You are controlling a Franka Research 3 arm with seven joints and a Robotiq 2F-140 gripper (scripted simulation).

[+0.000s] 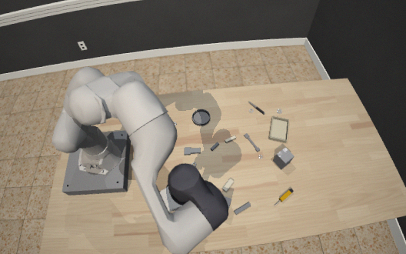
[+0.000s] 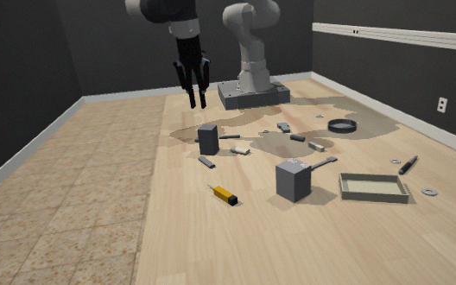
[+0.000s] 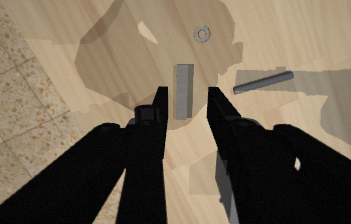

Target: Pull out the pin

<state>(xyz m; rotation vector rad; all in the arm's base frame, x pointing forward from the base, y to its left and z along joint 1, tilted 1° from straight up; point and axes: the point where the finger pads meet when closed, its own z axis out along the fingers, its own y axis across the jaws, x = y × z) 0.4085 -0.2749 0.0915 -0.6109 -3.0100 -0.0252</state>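
Observation:
A tall dark grey block (image 2: 208,139) stands on the table near its left edge. In the wrist view I look straight down on a small grey bar behind the block (image 3: 183,92); I cannot make out a pin on the block's top. My gripper (image 2: 196,104) hangs well above this bar, pointing down. In the wrist view its fingers stand a little apart with nothing between them, and the bar shows through the gap far below. A thin grey rod (image 2: 230,136) lies on the table beside the block and also shows in the wrist view (image 3: 263,82). In the top view the dark wrist (image 1: 197,196) hides the gripper.
A second, lighter grey block (image 2: 293,179) stands mid-table. A shallow tray (image 2: 373,186), a yellow-handled tool (image 2: 224,194), a round dark dish (image 2: 342,125), small bars and washers (image 3: 202,33) lie scattered. The robot base (image 2: 253,92) stands at the far end.

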